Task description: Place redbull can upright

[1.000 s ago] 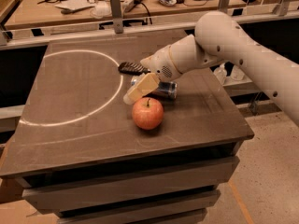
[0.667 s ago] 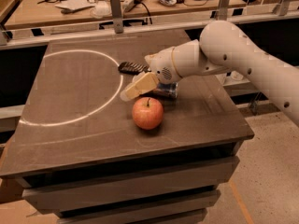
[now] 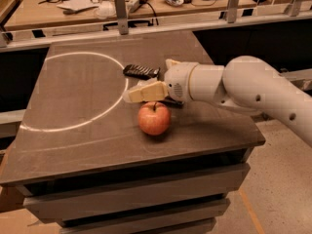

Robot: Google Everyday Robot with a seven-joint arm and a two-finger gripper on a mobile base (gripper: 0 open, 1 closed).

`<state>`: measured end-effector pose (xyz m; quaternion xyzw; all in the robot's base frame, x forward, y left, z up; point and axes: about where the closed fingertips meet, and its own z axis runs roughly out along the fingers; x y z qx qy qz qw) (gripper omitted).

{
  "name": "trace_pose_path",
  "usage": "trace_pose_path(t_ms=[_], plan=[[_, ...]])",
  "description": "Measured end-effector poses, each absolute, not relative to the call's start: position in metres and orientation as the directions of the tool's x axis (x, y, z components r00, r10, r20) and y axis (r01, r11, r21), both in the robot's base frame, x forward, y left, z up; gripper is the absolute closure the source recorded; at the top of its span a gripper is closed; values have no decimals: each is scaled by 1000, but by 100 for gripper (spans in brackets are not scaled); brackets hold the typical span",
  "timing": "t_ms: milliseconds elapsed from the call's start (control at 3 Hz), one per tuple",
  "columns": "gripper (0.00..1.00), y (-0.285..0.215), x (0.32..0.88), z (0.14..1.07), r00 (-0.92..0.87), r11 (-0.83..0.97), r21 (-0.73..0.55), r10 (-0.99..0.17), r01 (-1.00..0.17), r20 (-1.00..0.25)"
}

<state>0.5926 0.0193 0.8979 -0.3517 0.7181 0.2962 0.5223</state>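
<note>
One white arm reaches in from the right, its gripper [image 3: 146, 91] just above an apple [image 3: 154, 118] and near a dark packet [image 3: 141, 71] on the counter [image 3: 73, 130]. It is open. The redbull can is hidden, likely behind the gripper; standing it up needs a level base, clear of the apple.

The gripper [image 3: 147, 89], beside the apple [image 3: 154, 118], half-hides a dark object [image 3: 173, 102]; the arm [image 3: 253, 89] is cut off right.

Redbull can [image 3: 172, 102] mostly hidden beneath the claw [image 3: 134, 92], only a dark sliver visible
</note>
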Motion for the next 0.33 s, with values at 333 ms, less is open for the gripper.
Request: trace_pose_path(t_ms=[333], plan=[[0, -9, 585, 904, -178, 723, 37, -121, -690, -977]])
